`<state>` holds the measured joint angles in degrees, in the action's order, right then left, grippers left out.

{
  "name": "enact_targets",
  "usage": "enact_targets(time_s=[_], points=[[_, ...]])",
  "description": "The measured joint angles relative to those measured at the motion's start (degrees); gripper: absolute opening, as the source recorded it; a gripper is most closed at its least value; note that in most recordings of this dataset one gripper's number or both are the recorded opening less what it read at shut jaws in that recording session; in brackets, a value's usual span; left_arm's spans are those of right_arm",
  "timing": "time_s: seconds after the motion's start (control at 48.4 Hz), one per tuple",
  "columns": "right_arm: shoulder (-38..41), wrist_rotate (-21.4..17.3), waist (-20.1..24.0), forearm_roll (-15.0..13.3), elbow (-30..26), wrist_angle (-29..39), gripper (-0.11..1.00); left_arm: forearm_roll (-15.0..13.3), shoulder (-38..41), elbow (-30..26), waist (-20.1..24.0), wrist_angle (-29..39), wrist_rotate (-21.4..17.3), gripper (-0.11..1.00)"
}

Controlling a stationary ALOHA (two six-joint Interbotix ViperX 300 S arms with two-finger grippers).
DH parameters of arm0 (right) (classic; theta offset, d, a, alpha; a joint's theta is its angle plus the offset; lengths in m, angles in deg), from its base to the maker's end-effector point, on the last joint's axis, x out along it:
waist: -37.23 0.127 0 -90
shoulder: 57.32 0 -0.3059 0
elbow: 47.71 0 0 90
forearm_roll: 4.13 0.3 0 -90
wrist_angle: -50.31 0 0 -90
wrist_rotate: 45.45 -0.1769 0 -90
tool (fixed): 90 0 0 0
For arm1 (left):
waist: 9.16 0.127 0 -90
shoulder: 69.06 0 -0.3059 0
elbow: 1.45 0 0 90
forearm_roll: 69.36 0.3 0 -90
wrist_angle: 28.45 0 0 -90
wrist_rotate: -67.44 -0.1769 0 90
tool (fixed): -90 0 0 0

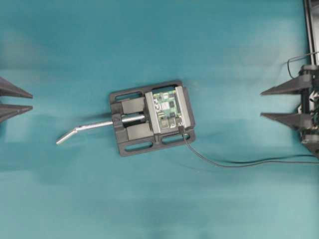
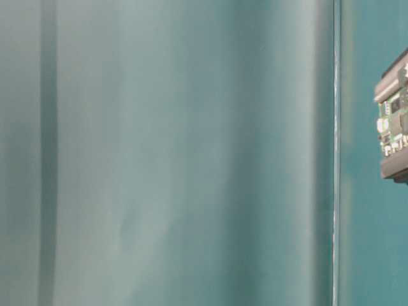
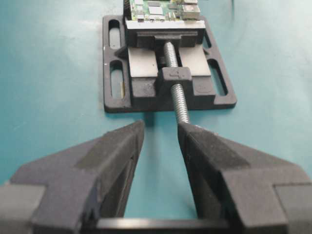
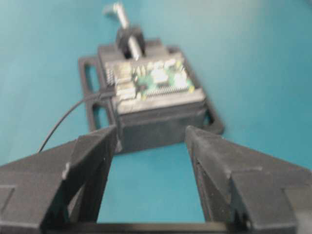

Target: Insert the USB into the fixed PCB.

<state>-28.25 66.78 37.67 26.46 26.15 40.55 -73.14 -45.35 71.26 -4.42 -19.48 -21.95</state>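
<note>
The fixed PCB (image 1: 167, 108) is a small green board clamped in the black vise (image 1: 132, 145) at the table's middle. The USB plug (image 1: 180, 131) meets the board's front right corner, and its thin black cable (image 1: 224, 164) trails off to the right. I cannot tell how deep the plug sits. My left gripper (image 1: 31, 100) is open at the far left edge and holds nothing. My right gripper (image 1: 262, 104) is open at the far right and also holds nothing. In the right wrist view the PCB (image 4: 156, 80) and the cable (image 4: 68, 117) lie ahead of the open gripper (image 4: 151, 129).
The vise's bent silver handle (image 1: 82, 130) sticks out to the left, toward my left gripper (image 3: 161, 126); its threaded screw (image 3: 180, 97) points at the right finger. A black frame (image 1: 311, 20) runs down the right edge. Teal cloth covers the table.
</note>
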Motion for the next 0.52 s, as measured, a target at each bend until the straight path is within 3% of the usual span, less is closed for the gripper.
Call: enact_targets(time_s=[0.289, 0.516], points=[[-5.8, 0.0, -3.25, -4.31, 1.49, 6.68, 0.63, 0.0, 0.0, 0.0, 0.0, -0.09, 0.0, 0.46], [-5.19, -0.35, -3.34, -4.83, 2.29, 8.61, 0.63, 0.0, 0.09, 0.0, 0.0, 0.0, 0.0, 0.46]])
